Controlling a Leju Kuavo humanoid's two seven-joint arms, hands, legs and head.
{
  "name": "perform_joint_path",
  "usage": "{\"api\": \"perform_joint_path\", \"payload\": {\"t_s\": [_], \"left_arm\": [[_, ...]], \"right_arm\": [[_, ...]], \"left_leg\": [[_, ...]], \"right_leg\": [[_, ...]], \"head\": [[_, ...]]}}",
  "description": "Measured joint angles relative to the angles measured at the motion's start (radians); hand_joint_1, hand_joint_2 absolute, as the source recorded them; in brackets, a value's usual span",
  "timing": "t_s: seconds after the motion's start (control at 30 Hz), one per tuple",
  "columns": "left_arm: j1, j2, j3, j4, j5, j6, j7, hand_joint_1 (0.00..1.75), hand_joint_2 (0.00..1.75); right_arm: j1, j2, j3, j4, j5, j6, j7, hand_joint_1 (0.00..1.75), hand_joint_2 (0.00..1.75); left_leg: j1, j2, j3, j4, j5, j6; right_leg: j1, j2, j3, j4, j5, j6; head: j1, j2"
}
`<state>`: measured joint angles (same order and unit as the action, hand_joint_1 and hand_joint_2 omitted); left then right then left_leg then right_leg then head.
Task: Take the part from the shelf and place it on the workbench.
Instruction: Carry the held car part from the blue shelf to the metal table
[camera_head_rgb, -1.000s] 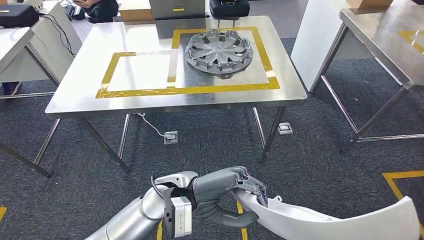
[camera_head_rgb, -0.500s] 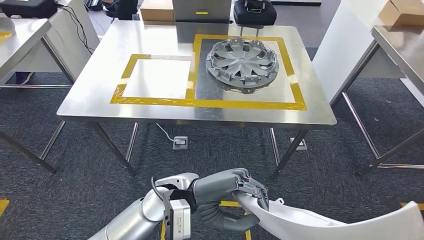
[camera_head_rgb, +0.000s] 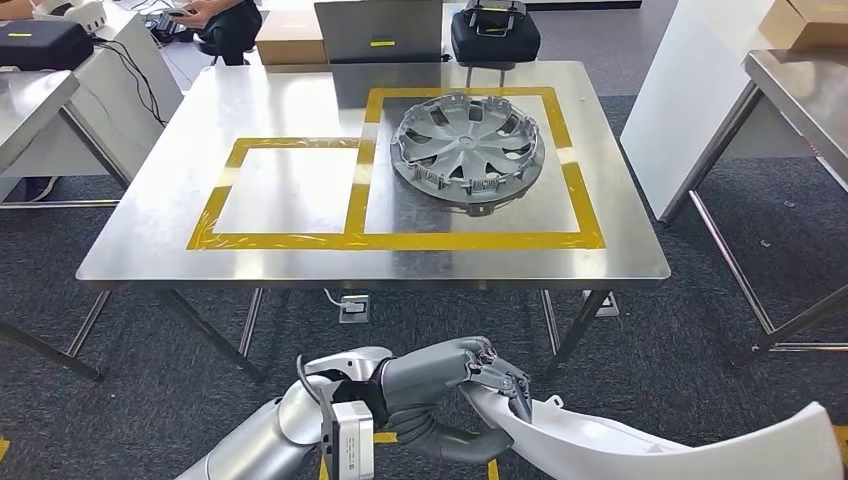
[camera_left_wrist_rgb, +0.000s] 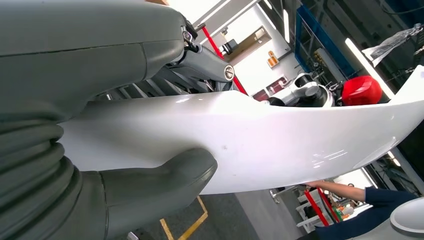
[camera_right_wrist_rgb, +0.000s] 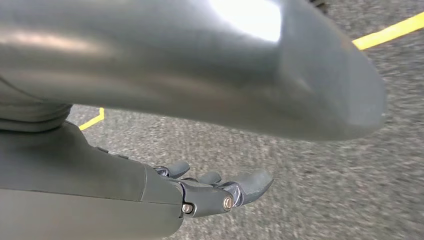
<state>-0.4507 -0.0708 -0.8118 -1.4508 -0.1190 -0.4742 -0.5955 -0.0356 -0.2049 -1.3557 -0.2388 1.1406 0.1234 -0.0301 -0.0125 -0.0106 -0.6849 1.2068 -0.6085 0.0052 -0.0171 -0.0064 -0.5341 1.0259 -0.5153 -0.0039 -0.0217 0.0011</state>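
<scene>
My left hand (camera_head_rgb: 450, 385) grips one end of a long, curved white part (camera_head_rgb: 640, 450) low in the head view, over the carpet in front of the workbench (camera_head_rgb: 270, 95). In the left wrist view the thumb (camera_left_wrist_rgb: 150, 185) presses under the white part (camera_left_wrist_rgb: 260, 135) and the fingers lie over it. The steel workbench carries two yellow-taped rectangles. A grey wheel cover (camera_head_rgb: 467, 148) lies in the right one; the left rectangle (camera_head_rgb: 285, 190) is bare. My right hand (camera_right_wrist_rgb: 215, 192) hangs over the floor, fingers apart and holding nothing.
A laptop (camera_head_rgb: 378, 30), a black bag (camera_head_rgb: 495, 35) and a cardboard box (camera_head_rgb: 285, 40) stand beyond the bench's far edge. Other steel tables stand at the left (camera_head_rgb: 30, 100) and right (camera_head_rgb: 800, 80), beside a white panel (camera_head_rgb: 690, 90). A person (camera_head_rgb: 215, 15) sits far back.
The whole picture has shifted: the camera has moved and the workbench now sits lower and more centred in view. My left hand keeps the same grip on the white part.
</scene>
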Motion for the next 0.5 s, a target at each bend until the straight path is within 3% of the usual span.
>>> {"api": "perform_joint_path", "payload": {"t_s": [0.07,0.1,0.13,0.2,0.27,0.33,0.4,0.43,0.47,0.5], "left_arm": [[0.0,0.003,0.0,0.001,0.0,0.0,0.0,1.75,1.75],[0.001,0.004,0.0,0.001,0.0,0.0,0.0,1.75,1.75],[0.0,0.005,0.0,0.001,0.0,0.0,0.0,1.75,1.75],[-0.002,0.003,0.0,-0.002,0.0,0.0,0.001,1.75,1.75],[-0.005,-0.001,0.0,-0.006,0.0,0.0,0.002,1.75,1.75],[-0.006,-0.004,0.0,-0.008,0.0,0.0,0.004,1.75,1.75],[-0.004,-0.006,0.0,-0.008,0.0,0.0,0.004,1.75,1.75],[-0.003,-0.006,-0.001,-0.008,0.0,0.0,0.005,1.75,1.75],[-0.003,-0.006,-0.001,-0.008,0.0,0.0,0.005,1.75,1.75],[-0.003,-0.006,-0.001,-0.008,0.0,0.0,0.006,1.75,1.75]], "right_arm": [[-0.002,0.001,0.0,0.0,0.001,-0.001,-0.001,0.0,0.0],[-0.003,0.002,0.0,0.0,0.001,-0.001,-0.002,0.0,0.0],[-0.004,0.003,0.0,0.0,0.002,0.0,-0.002,0.0,0.0],[-0.005,0.002,0.001,0.0,0.001,-0.001,-0.002,0.0,0.0],[-0.009,0.002,0.001,0.0,0.0,-0.001,-0.003,0.0,0.0],[-0.012,0.002,0.001,0.0,-0.001,-0.001,-0.004,0.0,0.0],[-0.009,0.002,0.001,0.0,-0.003,-0.001,-0.001,0.0,0.0],[-0.007,0.002,0.001,0.0,-0.004,-0.002,0.0,0.0,0.0],[-0.005,0.003,0.001,0.0,-0.006,-0.002,0.0,0.0,0.0],[-0.004,0.003,0.001,0.0,-0.007,-0.003,0.0,0.0,0.0]], "left_leg": [[-0.007,0.0,0.016,-0.109,0.11,0.017],[-0.009,-0.002,0.024,-0.14,0.146,0.023],[-0.011,-0.004,0.028,-0.154,0.164,0.029],[-0.008,-0.007,0.051,-0.163,0.165,0.037],[-0.004,-0.006,0.078,-0.172,0.16,0.047],[-0.003,-0.006,0.096,-0.176,0.145,0.054],[-0.003,-0.009,0.112,-0.176,0.126,0.056],[-0.003,-0.011,0.123,-0.176,0.116,0.055],[-0.003,-0.012,0.137,-0.176,0.105,0.054],[-0.003,-0.013,0.153,-0.176,0.092,0.051]], "right_leg": [[0.004,0.003,0.026,0.001,-0.024,0.005],[0.005,0.004,0.034,-0.001,-0.035,0.01],[0.006,0.006,0.042,0.003,-0.042,0.017],[0.006,0.007,0.052,0.017,-0.043,0.028],[0.004,0.008,0.027,0.078,-0.037,0.036],[0.002,0.008,-0.048,0.184,-0.063,0.044],[0.001,0.008,-0.127,0.259,-0.115,0.051],[0.001,0.007,-0.152,0.262,-0.129,0.053],[0.0,0.007,-0.162,0.238,-0.12,0.054],[0.0,0.007,-0.161,0.188,-0.085,0.053]], "head": [[-0.002,0.0],[-0.002,0.0],[-0.003,0.0],[-0.003,0.0],[-0.001,0.0],[0.003,0.0],[0.005,0.0],[0.006,0.0],[0.006,0.0],[0.007,0.0]]}}
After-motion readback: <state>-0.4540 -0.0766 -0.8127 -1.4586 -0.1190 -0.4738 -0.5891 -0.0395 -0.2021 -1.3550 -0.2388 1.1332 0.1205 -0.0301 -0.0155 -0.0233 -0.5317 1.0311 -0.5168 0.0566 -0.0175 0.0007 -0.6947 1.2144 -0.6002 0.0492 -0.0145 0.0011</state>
